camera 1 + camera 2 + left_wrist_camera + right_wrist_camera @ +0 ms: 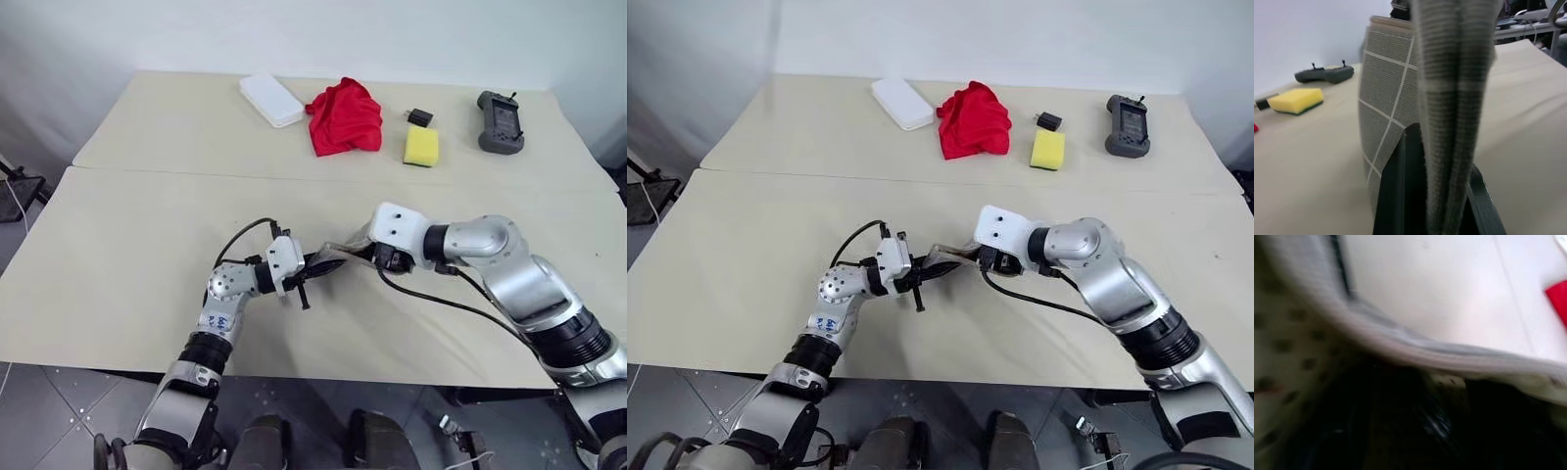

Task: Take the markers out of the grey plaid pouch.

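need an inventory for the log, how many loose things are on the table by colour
white: 1, flat box
red: 1, cloth
yellow: 1, sponge
black: 1, small block
dark grey: 1, handheld controller
grey plaid: 1, pouch, held up
total: 6

The grey plaid pouch (pixel 1386 98) is woven cloth with a coarse, ribbed weave, matt, crossed by thin white stitched lines; its lining (pixel 1283 333) is a softer beige fabric with dark dots. The left gripper (pixel 1430 196) has matt black plastic fingers (pixel 1396 191) pinched on the pouch's edge. Both arms have brushed silvery metal shells, white plastic wrist covers and black rubbery cables. The table (pixel 147 225) is smooth, matt beige. The red cloth (pixel 345 117) is soft and crumpled. The sponge (pixel 421 147) is porous yellow foam. The white flat box (pixel 271 99) looks smooth plastic, the handheld controller (pixel 500 122) matt grey plastic.
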`<act>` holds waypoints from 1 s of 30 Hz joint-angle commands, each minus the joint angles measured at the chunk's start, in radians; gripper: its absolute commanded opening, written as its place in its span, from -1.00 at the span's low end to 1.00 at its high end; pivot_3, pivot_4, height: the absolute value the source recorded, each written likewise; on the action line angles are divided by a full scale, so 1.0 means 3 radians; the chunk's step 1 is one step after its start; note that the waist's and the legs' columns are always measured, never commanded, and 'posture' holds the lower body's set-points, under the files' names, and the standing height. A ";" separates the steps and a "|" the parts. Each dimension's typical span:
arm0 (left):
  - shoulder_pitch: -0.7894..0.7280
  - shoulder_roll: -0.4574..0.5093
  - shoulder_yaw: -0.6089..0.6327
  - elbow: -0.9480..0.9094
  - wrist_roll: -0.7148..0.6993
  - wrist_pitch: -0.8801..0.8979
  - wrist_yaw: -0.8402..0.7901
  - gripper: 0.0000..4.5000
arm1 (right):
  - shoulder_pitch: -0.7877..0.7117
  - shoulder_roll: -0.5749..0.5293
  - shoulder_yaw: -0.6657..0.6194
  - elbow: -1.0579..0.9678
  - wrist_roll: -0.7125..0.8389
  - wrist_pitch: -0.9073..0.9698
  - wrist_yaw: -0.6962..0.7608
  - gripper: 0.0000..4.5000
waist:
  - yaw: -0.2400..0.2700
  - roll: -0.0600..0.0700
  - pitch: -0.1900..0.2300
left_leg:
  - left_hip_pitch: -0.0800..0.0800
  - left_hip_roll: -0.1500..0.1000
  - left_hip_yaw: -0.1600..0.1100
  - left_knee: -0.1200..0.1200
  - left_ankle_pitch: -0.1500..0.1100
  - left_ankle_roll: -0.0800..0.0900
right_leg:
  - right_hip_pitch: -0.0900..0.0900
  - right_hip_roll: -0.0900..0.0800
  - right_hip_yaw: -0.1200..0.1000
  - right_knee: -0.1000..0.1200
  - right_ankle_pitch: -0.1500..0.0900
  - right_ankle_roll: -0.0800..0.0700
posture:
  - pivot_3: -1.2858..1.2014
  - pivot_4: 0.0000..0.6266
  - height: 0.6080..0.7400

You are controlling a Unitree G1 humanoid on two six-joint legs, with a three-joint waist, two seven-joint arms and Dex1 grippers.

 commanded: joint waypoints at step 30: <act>-0.0070 -0.0060 0.0225 -0.0229 -0.0283 0.0528 -0.0105 -1.00 | -0.0041 0.0314 -0.0325 0.0788 -0.0263 -0.1424 0.0371 -0.67 | -0.0063 0.0001 -0.0001 | 0.0001 0.0000 -0.0004 0.0000 0.0001 -0.0001 | 0.0002 -0.0001 -0.0001 0.0001 0.0000 0.0000 | 0.03 -0.52 1.00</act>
